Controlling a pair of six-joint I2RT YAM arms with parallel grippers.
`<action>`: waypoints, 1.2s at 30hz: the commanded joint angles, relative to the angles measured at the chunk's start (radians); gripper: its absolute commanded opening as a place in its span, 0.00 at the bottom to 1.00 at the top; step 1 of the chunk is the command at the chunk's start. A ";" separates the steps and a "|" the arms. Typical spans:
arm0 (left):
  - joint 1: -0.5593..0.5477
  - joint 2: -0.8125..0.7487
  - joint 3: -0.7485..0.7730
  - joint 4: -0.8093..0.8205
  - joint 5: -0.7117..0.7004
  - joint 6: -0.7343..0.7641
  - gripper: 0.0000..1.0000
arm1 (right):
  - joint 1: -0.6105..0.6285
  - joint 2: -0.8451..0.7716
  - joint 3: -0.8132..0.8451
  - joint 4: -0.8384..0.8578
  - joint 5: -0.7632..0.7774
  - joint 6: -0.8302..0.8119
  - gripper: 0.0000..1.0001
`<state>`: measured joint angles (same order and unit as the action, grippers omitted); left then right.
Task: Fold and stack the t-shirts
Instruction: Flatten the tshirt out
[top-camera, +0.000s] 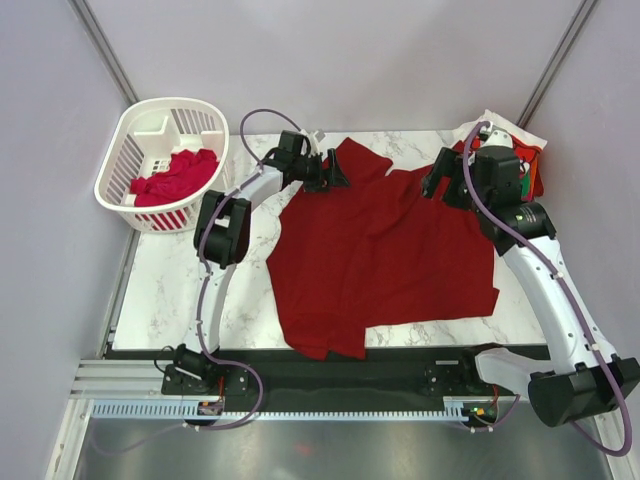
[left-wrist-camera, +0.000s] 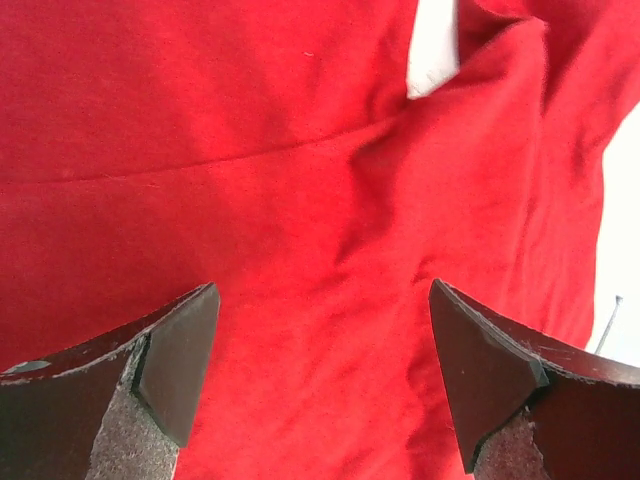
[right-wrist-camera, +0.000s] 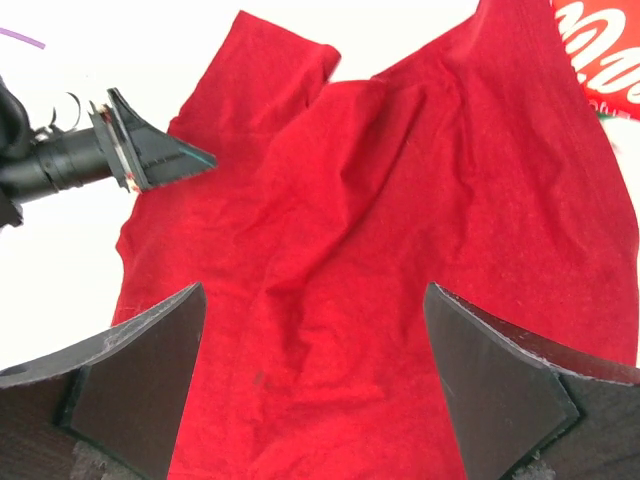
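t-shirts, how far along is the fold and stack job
Partway. Seemingly done: a pile at the far right corner, with the Coca-Cola tee. In hand: a dark red t-shirt lies spread unfolded; left gripper and right gripper hover open over its far edge. Left: folding it, plus the red cloth in the basket.

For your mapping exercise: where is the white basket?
In the top view, the white basket sits at the table's far left corner, left of the left gripper, with a crumpled red tee inside.
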<state>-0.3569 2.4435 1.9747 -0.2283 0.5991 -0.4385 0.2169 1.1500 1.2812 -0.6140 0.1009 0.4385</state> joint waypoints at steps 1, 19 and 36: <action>0.003 0.031 0.067 -0.012 -0.062 -0.017 0.93 | -0.001 0.008 -0.026 -0.004 -0.009 -0.020 0.98; 0.203 0.060 0.133 -0.279 -0.286 0.066 0.93 | -0.002 0.042 -0.066 0.026 -0.044 -0.007 0.98; 0.234 -0.079 0.207 -0.313 -0.259 0.118 1.00 | 0.024 0.108 -0.060 0.056 -0.050 0.011 0.98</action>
<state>-0.0925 2.4817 2.1494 -0.5083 0.3683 -0.3744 0.2249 1.2461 1.2152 -0.5930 0.0490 0.4404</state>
